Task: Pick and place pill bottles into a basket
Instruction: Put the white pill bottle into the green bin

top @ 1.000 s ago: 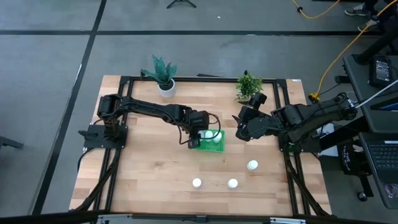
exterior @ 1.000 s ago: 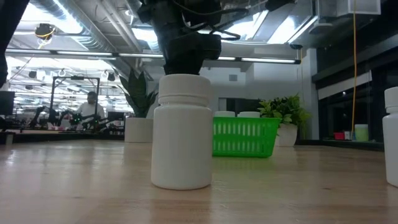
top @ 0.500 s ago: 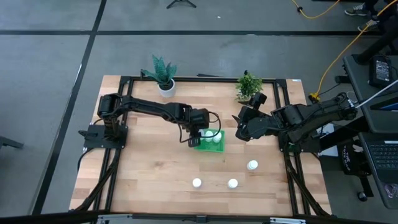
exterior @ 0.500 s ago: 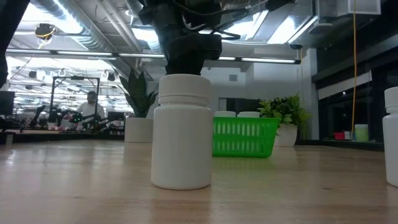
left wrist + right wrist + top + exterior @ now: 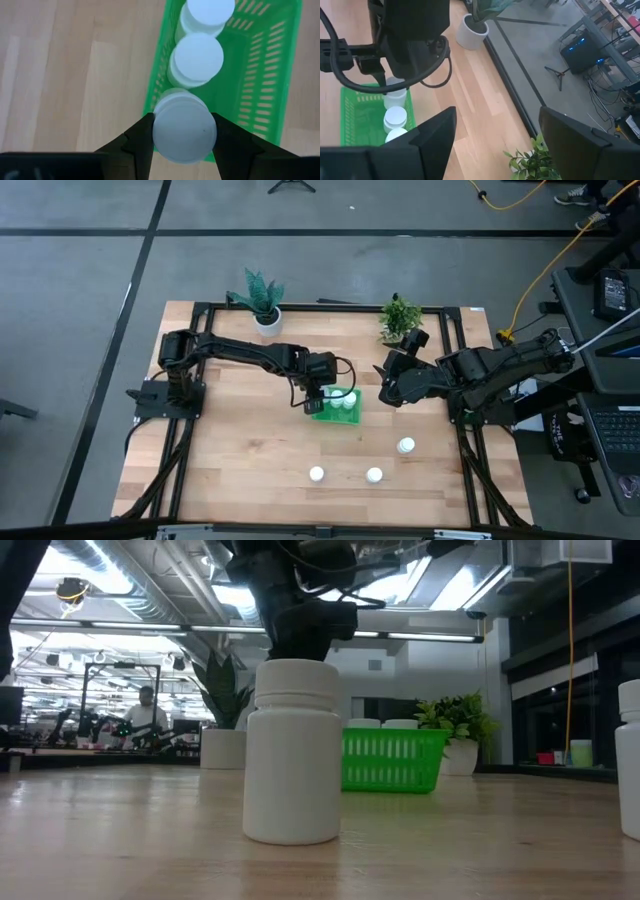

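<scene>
The green basket [image 5: 340,408] sits mid-table and holds two white pill bottles [image 5: 197,57], [image 5: 207,12] standing upright in a row. My left gripper [image 5: 318,402] is over the basket's left end, shut on a third bottle [image 5: 184,131] in line with them. Three more bottles stand upright on the table nearer the front [image 5: 316,474], [image 5: 374,474], [image 5: 405,445]. My right gripper [image 5: 385,392] is open and empty to the right of the basket. In the low view, one loose bottle [image 5: 292,750] stands in front of the basket [image 5: 393,760] and hides my left gripper's fingers. My left gripper pinches the bottle at its cap end [image 5: 161,131] between its two fingers [image 5: 137,142], one on each side. The fingers come from above, pointing down. The bottle stands upright inside the basket's left end. I cannot tell whether its base rests on the basket floor.
Two potted plants stand at the table's far edge [image 5: 262,300], [image 5: 398,318]. A black frame [image 5: 200,308] runs around the table. Bare wood lies to the left of the basket [image 5: 240,430].
</scene>
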You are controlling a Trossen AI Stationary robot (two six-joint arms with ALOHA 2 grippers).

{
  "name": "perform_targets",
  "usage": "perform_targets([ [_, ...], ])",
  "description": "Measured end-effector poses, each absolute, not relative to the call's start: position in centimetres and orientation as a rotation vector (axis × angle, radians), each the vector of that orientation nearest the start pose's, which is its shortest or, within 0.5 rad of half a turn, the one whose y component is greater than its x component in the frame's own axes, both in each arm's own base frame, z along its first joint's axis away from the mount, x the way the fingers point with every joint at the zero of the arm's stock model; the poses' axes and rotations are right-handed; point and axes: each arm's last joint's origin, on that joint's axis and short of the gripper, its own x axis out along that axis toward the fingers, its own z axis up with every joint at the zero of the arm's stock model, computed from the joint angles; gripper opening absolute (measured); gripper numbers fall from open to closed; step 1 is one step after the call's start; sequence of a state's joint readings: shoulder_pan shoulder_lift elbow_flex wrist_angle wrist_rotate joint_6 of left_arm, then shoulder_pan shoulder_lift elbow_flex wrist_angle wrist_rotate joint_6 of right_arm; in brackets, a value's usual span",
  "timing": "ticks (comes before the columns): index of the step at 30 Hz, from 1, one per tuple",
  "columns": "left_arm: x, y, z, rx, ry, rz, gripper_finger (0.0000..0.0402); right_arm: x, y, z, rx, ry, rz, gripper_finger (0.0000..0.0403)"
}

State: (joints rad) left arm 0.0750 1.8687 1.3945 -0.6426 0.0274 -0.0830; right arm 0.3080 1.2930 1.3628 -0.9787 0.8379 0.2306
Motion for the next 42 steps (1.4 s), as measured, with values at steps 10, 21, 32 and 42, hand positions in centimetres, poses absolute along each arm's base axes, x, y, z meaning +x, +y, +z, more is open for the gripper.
perform_targets([
  [10,39.1,2.7,19.2,-0.153,1.148,0.058,0.0158,23.6,5.3,36.6,-0.284,0.705,-0.574,0.0284],
  [21,39.4,2.5,18.9,-0.165,1.142,0.059,0.0206,23.5,5.2,36.5,-0.286,0.713,-0.575,0.0284],
  [32,39.4,2.6,18.9,-0.169,1.133,0.121,0.0240,23.5,5.2,36.5,-0.285,0.713,-0.574,0.0284],
  [42,39.5,2.5,23.7,-0.154,1.052,0.107,0.0292,23.5,5.2,36.5,-0.281,0.715,-0.575,0.0284],
])
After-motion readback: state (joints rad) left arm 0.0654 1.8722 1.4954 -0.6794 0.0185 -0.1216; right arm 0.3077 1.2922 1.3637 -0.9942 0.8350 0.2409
